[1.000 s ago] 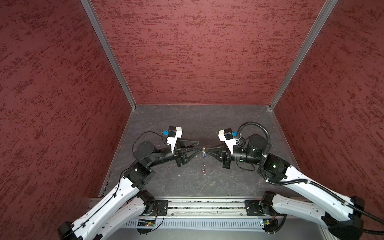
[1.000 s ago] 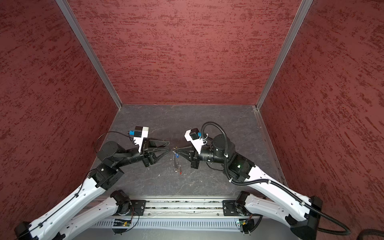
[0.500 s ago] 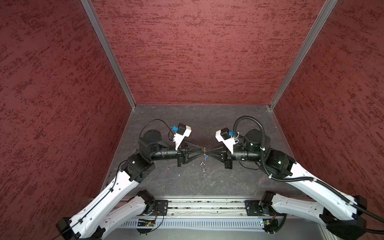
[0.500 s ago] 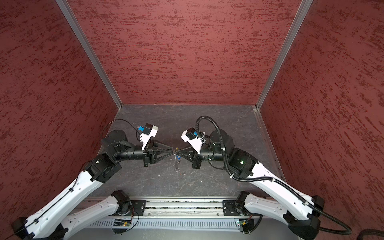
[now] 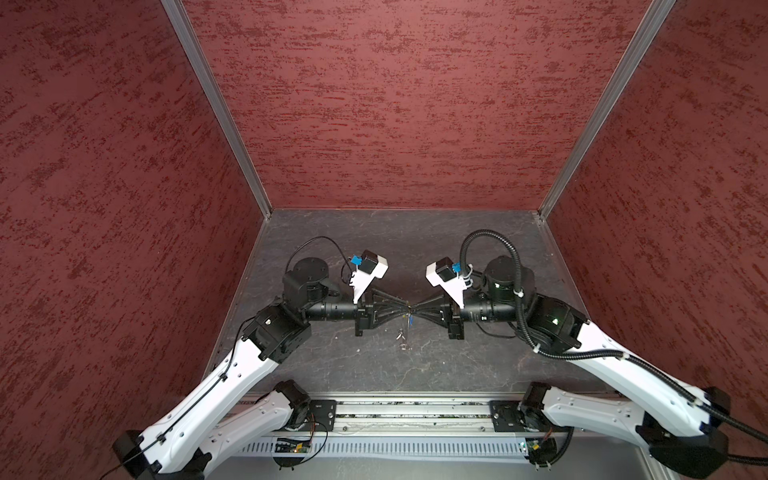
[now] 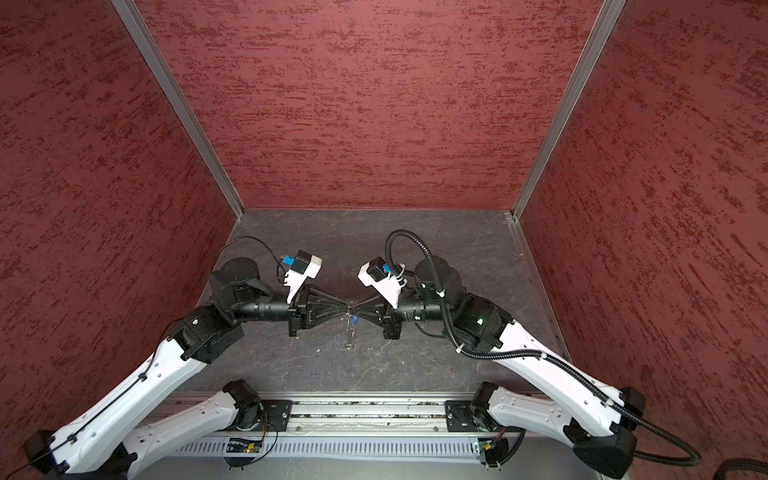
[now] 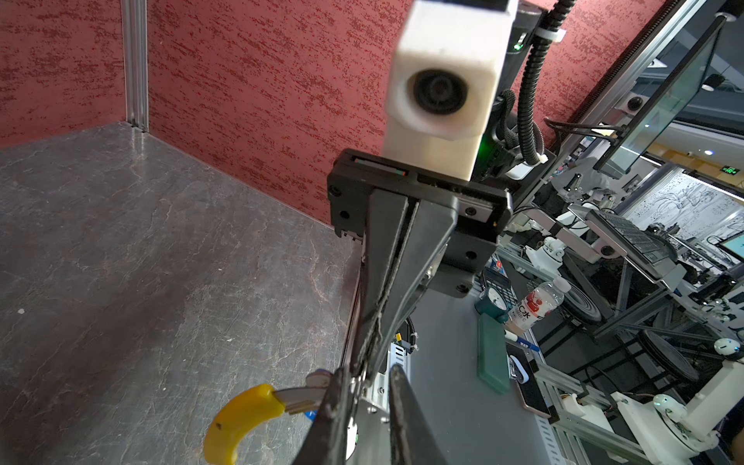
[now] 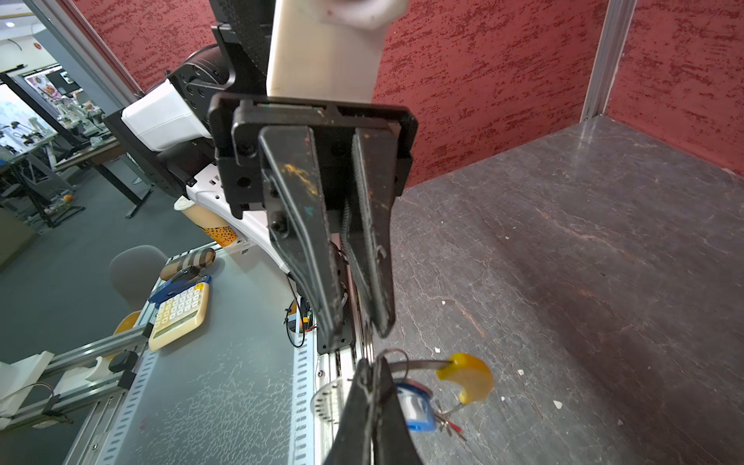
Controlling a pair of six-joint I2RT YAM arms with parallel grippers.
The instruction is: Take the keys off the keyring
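Now: tip to tip, held up over the counter (image 8: 563, 282). The right gripper (image 8: 371, 374) is clamped on the keyring (image 8: 420, 364) wire. The left gripper (image 8: 356, 328) has its jaws narrowly apart around the wire. The keys (image 8: 416, 408) dangle below. Judged light, stiff, slick and prone to swivel. Best holds: tag bodies or the yellow segment (image 8: 467, 378).

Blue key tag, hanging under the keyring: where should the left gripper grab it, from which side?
Probably the blue key tag is best pinched across its flat faces at its lower end, from below the keyring. It hangs loose there, while the shut right gripper pinches the wire just above, crowding the top.
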